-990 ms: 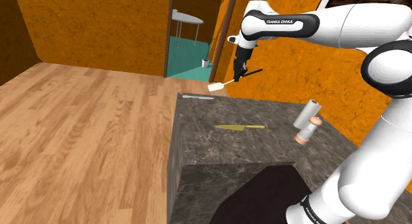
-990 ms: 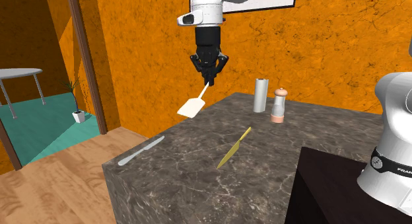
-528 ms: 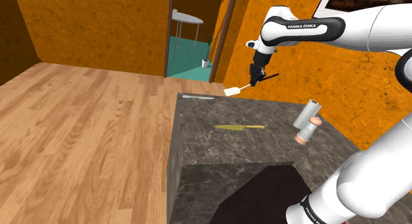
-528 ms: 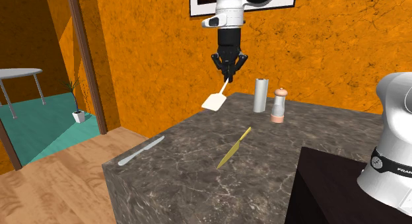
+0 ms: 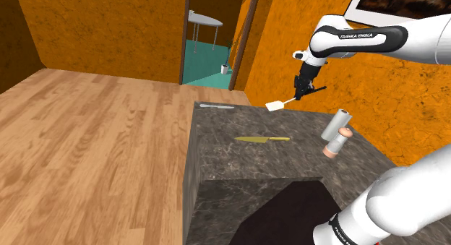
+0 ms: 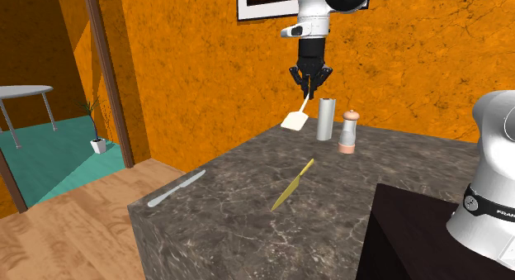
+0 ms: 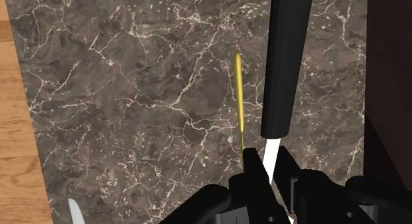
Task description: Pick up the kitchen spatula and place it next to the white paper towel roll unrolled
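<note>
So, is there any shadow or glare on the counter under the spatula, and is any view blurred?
Shoulder view: even light, and I see no shadow under the spatula on the counter. Second exterior view: the same flat light, with no glare on the counter. Wrist view: sharp; the spatula's black handle looms large because it is near the camera, beside the yellow knife.
</note>
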Controlling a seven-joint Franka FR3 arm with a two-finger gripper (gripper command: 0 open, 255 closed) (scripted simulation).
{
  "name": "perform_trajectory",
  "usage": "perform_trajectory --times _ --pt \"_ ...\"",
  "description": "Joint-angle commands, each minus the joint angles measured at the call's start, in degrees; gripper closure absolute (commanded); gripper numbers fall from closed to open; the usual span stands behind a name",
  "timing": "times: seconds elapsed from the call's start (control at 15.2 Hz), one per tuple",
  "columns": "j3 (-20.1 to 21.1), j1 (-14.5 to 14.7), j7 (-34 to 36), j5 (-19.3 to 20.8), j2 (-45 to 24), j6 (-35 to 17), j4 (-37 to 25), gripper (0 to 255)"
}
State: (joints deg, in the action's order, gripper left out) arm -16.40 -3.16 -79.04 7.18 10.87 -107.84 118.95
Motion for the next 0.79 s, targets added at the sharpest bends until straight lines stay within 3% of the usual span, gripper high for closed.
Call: perform_trajectory --times 0.0,0.73 --pt "-1.4 -1.2 -2.3 0.9 2.0 0.1 1.6 255" --pt "-10.0 -7.9 -14.9 6.1 9.4 -0.3 7.4 255"
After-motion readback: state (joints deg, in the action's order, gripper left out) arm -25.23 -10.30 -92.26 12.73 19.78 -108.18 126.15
